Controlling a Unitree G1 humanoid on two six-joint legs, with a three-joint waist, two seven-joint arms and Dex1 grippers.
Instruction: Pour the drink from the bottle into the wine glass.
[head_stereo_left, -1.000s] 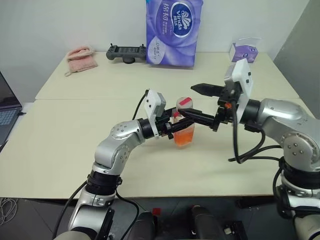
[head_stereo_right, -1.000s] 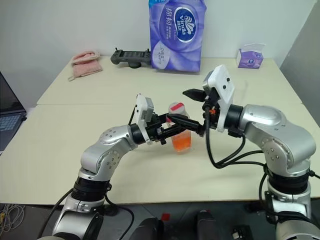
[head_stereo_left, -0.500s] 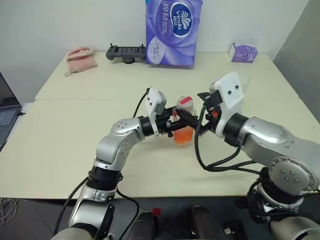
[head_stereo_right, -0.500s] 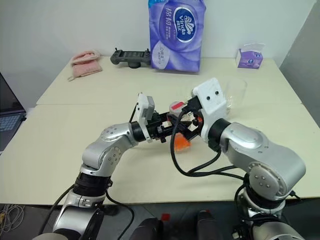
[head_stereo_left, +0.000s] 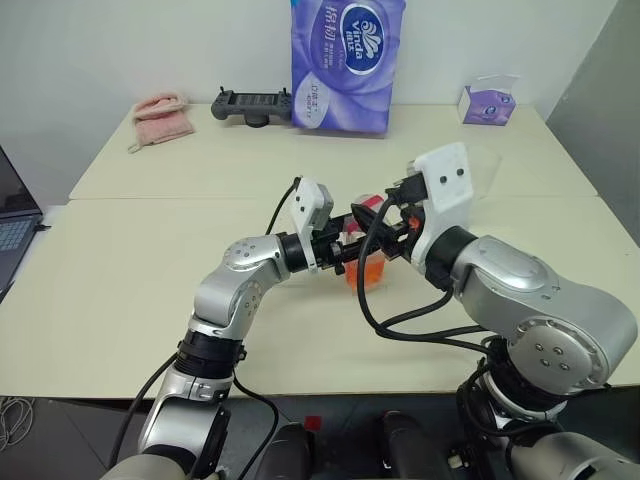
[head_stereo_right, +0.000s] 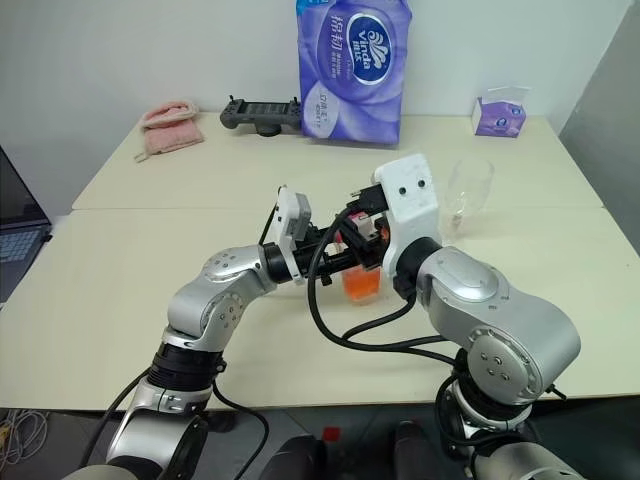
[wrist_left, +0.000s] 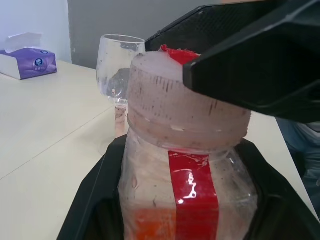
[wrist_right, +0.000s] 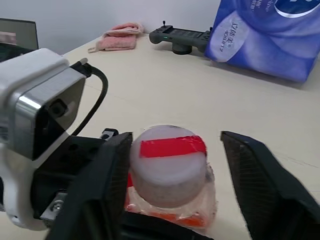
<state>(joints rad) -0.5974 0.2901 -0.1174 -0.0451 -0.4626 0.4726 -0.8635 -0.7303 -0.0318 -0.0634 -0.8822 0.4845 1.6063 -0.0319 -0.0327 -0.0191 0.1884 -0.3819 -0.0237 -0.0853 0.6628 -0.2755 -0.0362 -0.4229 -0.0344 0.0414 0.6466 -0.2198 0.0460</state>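
We see a pale cream worktop (head_stereo_left: 150, 300) made of two slabs, with a seam running across it from left to right. On the far slab, a folded pink cloth (head_stereo_left: 160, 118) lies near the left corner, and a dark controller (head_stereo_left: 252, 104) sits just beside it toward the middle. A tall purple pack of tissue rolls (head_stereo_left: 346, 62) stands at the back edge, just right of the controller. A small purple tissue box (head_stereo_left: 488, 103) rests near the far right corner. The glass (head_stereo_right: 467, 194) stands near the seam on the right, its foot hidden. Whether the bottle (head_stereo_left: 366, 262), near the middle, rests on the near slab we cannot tell.
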